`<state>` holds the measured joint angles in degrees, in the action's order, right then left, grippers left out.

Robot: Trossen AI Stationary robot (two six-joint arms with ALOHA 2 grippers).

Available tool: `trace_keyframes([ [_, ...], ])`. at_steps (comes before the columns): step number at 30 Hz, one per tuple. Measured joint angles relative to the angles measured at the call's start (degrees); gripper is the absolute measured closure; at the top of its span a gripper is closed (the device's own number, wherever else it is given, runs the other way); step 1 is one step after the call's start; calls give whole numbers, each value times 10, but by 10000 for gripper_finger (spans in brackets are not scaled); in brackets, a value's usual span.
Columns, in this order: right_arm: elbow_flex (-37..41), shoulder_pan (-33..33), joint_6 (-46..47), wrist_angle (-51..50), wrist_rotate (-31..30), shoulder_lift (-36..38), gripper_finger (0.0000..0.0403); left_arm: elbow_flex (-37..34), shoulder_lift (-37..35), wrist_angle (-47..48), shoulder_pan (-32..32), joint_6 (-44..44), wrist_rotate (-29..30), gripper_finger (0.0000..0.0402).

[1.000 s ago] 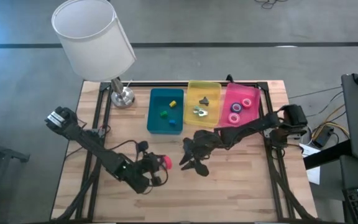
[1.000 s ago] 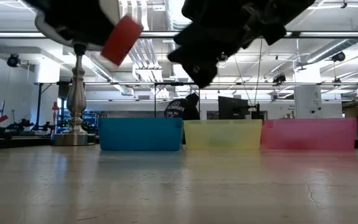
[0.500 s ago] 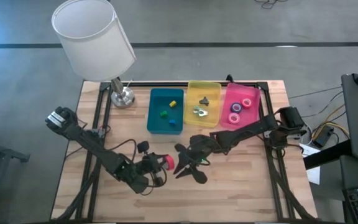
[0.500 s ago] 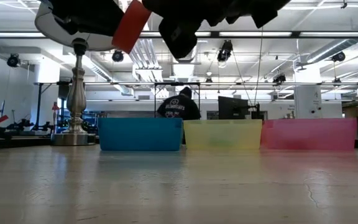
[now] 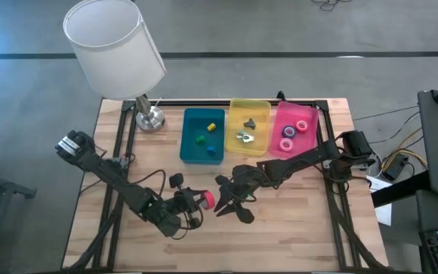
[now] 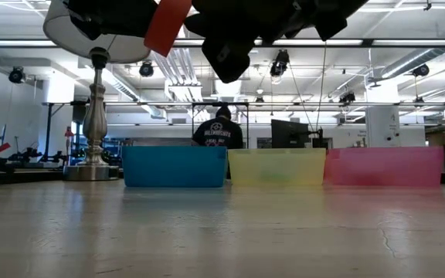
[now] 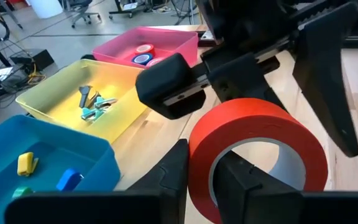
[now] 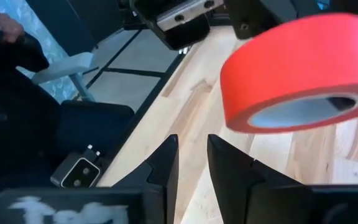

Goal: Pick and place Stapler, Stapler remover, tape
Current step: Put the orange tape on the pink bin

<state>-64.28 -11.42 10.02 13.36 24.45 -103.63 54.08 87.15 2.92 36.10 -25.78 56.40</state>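
My left gripper is shut on a red tape roll with a pale core, lifted above the wooden table's middle. The low view shows the roll high over the tabletop. My right gripper is open just right of the roll, with its fingers spread toward it and touching nothing. In the left wrist view those fingers stand beyond the roll, one on each side. More small tape rolls lie in the pink bin. My left gripper holds the red roll by its wall, at the part nearest the wrist. One finger is inside the ring and the other finger is outside. The fingers come nearly level from the table's left. The roll is lifted clear and tilted.
Three bins stand in a row at the far side: blue with small coloured blocks, yellow with small metal items, pink. A lamp stands at the far left on its base. A person shows in the room behind.
My left gripper has raised the red roll a little and carried it slightly toward the table's right. My right gripper has moved toward the table's left, closer to the roll, and has kept open.
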Motion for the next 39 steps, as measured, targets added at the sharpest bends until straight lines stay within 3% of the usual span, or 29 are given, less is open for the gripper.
trace_keyframes([
  [26, 0, 6, 2, -8, -6, 20, 275, 0, 0, -25, 1, -28, -56, 342],
  [39, 0, 6, -12, 57, -9, 26, 282, 0, 0, -91, -5, -8, 37, 342],
])
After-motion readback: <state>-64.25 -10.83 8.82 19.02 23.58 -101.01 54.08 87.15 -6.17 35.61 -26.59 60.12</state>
